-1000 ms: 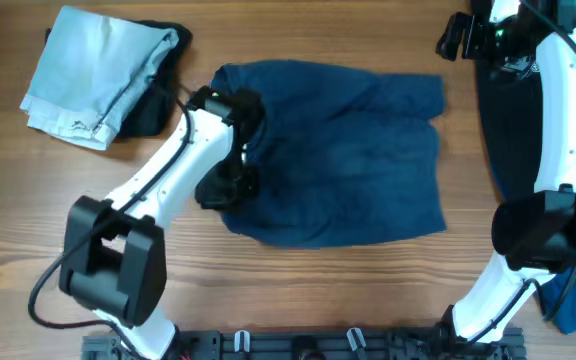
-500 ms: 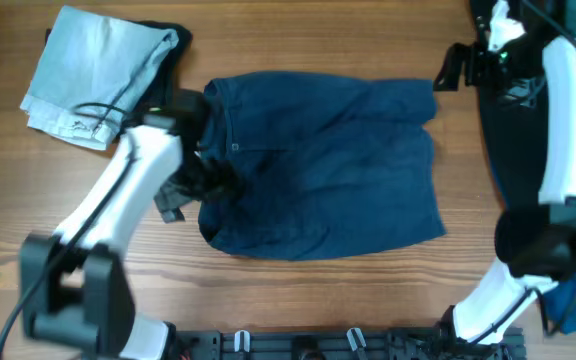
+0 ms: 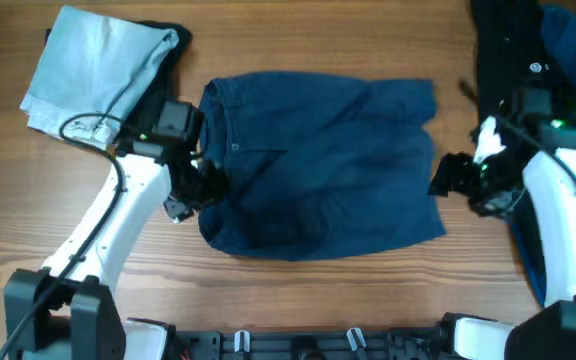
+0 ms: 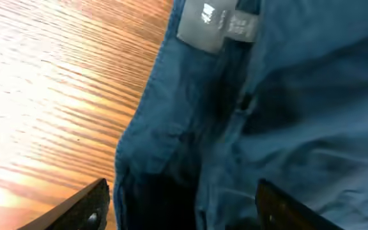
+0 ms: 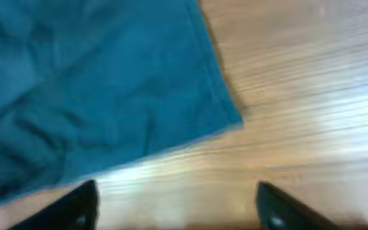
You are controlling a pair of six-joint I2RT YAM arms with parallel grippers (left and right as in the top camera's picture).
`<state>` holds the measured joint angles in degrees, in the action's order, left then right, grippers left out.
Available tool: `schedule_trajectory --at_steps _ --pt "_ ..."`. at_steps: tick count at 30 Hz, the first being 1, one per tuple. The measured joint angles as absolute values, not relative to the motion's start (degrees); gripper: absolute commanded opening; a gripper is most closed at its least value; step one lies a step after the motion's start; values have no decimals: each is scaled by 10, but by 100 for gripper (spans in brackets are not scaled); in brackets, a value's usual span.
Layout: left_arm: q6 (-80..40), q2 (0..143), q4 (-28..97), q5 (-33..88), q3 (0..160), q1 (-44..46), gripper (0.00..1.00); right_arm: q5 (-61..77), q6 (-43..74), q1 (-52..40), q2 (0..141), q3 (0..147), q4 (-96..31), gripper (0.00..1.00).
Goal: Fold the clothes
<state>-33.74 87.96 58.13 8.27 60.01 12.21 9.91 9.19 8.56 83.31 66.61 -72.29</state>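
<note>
Left claw gaping, empty; right claw gaping, empty.

We find the dark navy fabric shorts lying mid-table on the wooden tabletop. Behind them to the left, a folded light-blue denim garment lies on a black cloth. At the far right, a black garment with a small white logo lies beside a brighter blue cloth.
</note>
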Motion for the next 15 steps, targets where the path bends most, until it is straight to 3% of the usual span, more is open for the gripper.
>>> schedule_trajectory --at_steps 3,4,5,6,9,11,12,15 --pt "-337 881 532 86 568 127 74 95 94 84 829 564 -590 68" --pt "-338 882 517 87 559 133 68 93 104 80 830 529 -540 68" --pt "-338 882 496 89 541 151 55 92 119 75 833 495 -507 68" --pt "-338 882 480 90 529 168 52 92 126 74 834 485 -488 68" --pt "-349 882 477 92 513 197 43 92 148 73 846 464 -473 68" --pt "-365 882 510 93 508 213 36 91 153 73 849 462 -472 61" --pt "-373 882 533 93 507 220 28 89 154 73 849 462 -473 57" --pt "-402 882 573 93 505 225 25 74 153 73 849 458 -462 56"
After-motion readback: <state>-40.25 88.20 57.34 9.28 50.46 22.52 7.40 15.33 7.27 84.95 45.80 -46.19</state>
